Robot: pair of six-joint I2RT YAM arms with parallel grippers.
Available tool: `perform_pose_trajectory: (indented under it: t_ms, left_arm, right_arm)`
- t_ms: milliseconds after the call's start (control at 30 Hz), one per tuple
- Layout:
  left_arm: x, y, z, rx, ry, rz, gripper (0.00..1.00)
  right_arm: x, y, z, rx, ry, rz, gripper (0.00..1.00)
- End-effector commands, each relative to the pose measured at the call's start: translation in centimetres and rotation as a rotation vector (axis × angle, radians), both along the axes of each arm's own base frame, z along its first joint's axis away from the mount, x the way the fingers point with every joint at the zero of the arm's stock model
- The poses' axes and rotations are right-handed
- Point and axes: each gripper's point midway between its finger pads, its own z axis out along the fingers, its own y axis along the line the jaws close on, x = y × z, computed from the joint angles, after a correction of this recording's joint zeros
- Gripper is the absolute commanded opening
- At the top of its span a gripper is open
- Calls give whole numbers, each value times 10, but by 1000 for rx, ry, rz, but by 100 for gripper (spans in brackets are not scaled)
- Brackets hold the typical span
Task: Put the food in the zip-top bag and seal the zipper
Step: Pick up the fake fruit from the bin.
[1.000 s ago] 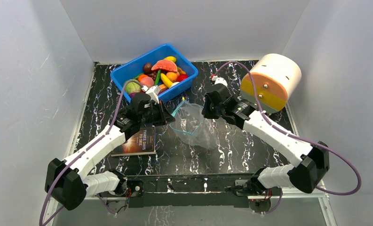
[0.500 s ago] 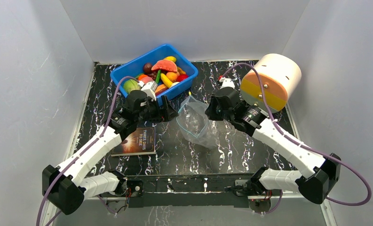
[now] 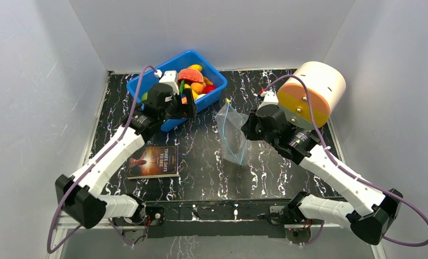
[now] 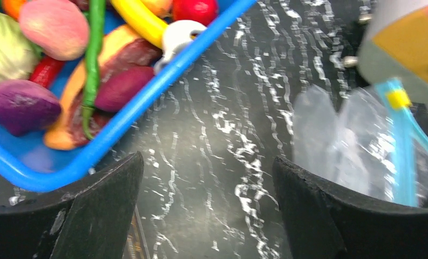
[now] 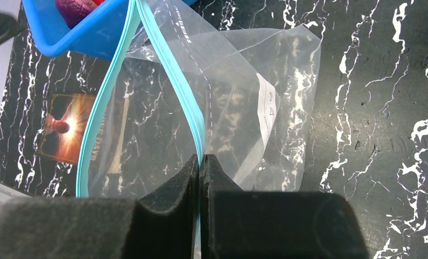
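Right jaws pinch zipper (image 5: 171, 70) strip of clear bag (image 5: 244, 102), holding it up w/ mouth gaping, mid surface (image 3: 201, 167), just right of blue bin (image 3: 209, 100). Left jaws spread, empty, over bin's near-right rim; toy food (image 4: 55, 27) in bin.

Sundry items on black, white-veined marble tabletop (image 3: 201, 167).
Blue rectangular plastic bin (image 3: 157, 66); dark paperback book (image 3: 154, 161) lying flat, nearward of bin; cream-and-orange cylindrical drum (image 3: 311, 91) well right of bin.
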Motion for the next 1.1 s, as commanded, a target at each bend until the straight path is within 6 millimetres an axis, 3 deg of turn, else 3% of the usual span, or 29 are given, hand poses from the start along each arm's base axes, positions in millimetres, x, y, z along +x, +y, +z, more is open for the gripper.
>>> perform_pose_trajectory:
  t_ms: [0,400,667,833,1067]
  left_arm:
    - [31,30,-9,175,5,103,82]
    - [115,86,-40,204,68,309,79]
    - [158,96,-57,252,81,349,86]
    - [186,96,-69,310,107,334,86]
    - [207,104,-97,377,149,352,85]
  right_arm:
    - [1,5,19,47,-71,32,0]
    - [-5,8,20,58,-74,75,0]
    - [-3,15,19,69,-80,98,0]
    - [-1,18,17,59,-83,112,0]
    - [0,18,18,43,-94,120,0]
